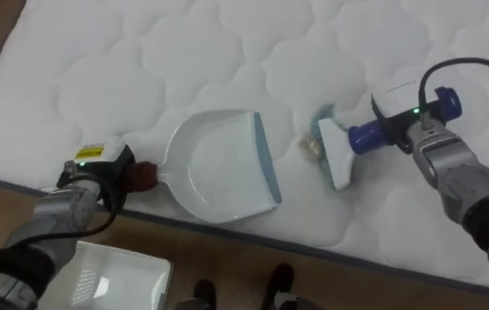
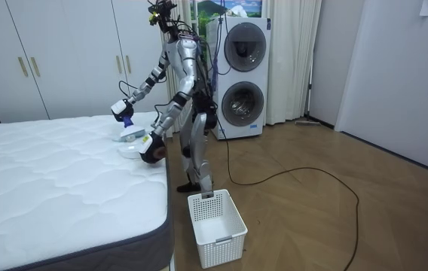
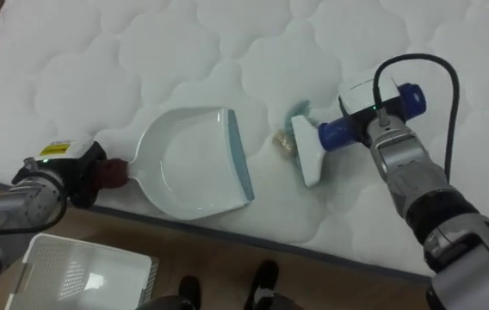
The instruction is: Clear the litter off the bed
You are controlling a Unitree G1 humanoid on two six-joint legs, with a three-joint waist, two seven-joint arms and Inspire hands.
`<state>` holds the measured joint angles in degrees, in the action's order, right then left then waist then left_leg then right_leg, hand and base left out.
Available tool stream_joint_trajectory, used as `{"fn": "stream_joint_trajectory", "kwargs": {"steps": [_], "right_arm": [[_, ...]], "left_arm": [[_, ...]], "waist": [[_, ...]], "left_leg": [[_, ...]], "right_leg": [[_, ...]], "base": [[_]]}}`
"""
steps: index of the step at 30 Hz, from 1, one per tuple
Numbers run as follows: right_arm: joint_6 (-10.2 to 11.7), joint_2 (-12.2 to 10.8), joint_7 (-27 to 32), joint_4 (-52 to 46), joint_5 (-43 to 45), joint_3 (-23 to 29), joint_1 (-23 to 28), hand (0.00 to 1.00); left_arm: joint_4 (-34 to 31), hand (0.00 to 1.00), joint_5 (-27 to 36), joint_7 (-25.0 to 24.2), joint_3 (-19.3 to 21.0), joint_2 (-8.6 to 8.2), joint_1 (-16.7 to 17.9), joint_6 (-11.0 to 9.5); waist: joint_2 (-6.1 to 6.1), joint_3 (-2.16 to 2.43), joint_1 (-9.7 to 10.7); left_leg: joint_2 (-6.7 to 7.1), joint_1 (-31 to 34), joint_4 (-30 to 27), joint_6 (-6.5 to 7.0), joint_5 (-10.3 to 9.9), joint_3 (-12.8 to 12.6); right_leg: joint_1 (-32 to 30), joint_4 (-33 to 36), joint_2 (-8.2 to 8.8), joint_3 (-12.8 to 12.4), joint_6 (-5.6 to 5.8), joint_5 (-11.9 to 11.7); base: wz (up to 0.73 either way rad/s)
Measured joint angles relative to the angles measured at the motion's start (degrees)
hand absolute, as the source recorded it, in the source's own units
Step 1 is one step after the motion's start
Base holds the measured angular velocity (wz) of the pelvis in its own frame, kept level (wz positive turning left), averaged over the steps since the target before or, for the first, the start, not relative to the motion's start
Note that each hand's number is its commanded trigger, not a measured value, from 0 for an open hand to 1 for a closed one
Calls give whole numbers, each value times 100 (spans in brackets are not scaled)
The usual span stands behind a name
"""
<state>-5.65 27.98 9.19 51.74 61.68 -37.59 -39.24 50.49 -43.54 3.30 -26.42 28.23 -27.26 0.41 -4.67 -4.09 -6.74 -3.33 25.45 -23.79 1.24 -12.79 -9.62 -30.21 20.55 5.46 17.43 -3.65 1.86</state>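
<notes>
A white dustpan [image 1: 214,164] with a pale blue lip lies flat on the white quilted mattress [image 1: 227,52], near the bed's edge. My left hand [image 1: 98,176] is shut on its dark red handle [image 1: 144,176]. To the right of the pan's lip lies a small heap of brownish crumbs [image 1: 312,148]. A brush [image 1: 337,155] with a white head and a blue handle stands against the crumbs on their right side. My right hand [image 1: 417,129] is shut on that blue handle. The room view has the robot standing upright at the bed's side.
A white plastic basket [image 1: 115,275] stands on the wooden floor below the mattress edge, beside my feet, also seen as the basket [image 2: 215,218]. Two stacked washing machines [image 2: 243,75] and white wardrobes [image 2: 63,53] stand behind.
</notes>
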Motion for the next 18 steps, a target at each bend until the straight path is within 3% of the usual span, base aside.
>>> {"fn": "stream_joint_trajectory", "kwargs": {"steps": [18], "right_arm": [[302, -44, -227, -824, 90, -121, 27, 100]], "left_arm": [[-25, 100, -350, 119, -4, 27, 29, -126]], "waist": [[-17, 11, -12]], "left_leg": [[-2, -3, -22, 1, 2, -46]], "right_leg": [[-2, 6, -4, 7, 1, 1]], "base": [[0]]}}
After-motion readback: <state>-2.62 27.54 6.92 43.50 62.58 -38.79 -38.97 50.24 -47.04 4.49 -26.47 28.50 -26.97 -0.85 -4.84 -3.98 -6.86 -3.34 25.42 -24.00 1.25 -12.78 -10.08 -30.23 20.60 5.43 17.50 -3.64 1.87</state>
